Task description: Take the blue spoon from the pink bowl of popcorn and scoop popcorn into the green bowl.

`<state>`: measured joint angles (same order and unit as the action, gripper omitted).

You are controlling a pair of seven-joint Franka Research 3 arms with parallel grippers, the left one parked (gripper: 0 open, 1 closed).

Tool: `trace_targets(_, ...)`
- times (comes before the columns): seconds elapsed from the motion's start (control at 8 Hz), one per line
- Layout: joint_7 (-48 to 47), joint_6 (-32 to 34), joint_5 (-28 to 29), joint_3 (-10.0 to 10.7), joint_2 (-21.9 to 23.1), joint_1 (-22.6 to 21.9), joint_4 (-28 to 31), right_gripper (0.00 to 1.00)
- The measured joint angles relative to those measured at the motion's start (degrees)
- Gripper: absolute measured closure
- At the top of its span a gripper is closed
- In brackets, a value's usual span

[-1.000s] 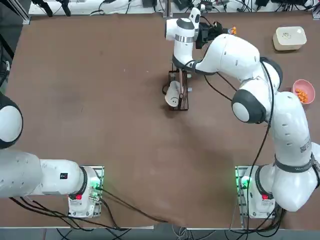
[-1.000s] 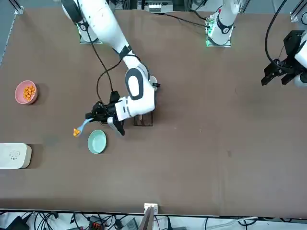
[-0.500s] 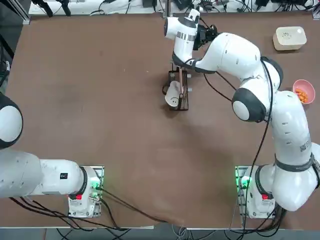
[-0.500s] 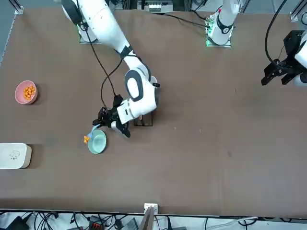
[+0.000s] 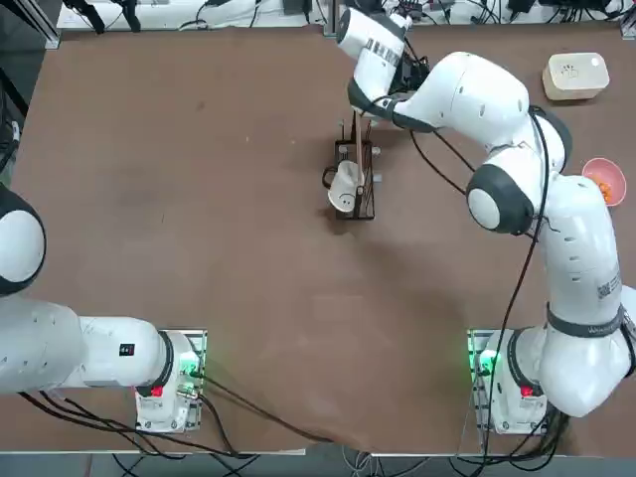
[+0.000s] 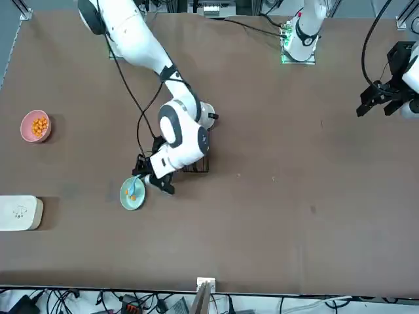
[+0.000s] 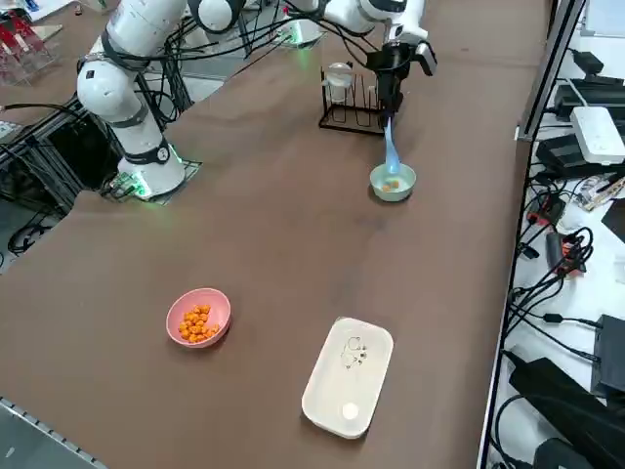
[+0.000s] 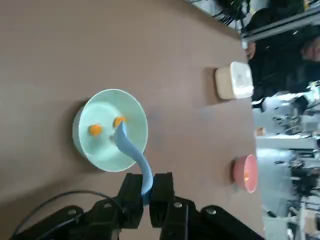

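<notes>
The fingers [image 8: 162,192] of the right gripper [image 8: 148,192] are closed on the handle of the blue spoon [image 8: 134,150]. The right arm [image 7: 376,24] reaches over the table [image 7: 283,244], and its fingers point down. The spoon extends from the fingers down into the green bowl [image 7: 393,194], which lies beneath them. In this bowl, two pieces of popcorn [image 8: 95,130] are visible, one of them at the spoon's tip. Beside the fingers stands a dark wire rack [image 7: 347,123] with a white mug [image 5: 344,187]. Well apart from the fingers are the pink bowl [image 7: 172,320], with more popcorn inside, and a white box [image 7: 348,377].
</notes>
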<state>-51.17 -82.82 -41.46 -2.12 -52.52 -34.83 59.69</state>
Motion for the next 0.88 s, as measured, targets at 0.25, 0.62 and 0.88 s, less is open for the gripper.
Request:
trace_targets(0.25,0.44,-0.78,5.42,0.02,1.86,1.97,-0.55,0.89)
trace_targets(0.62,4.16,-0.81,9.65,0.03,5.32,4.85,-0.67,0.89)
trace_targets(0.88,4.27,3.57,9.71,0.43,6.35,6.96,-0.68,0.89)
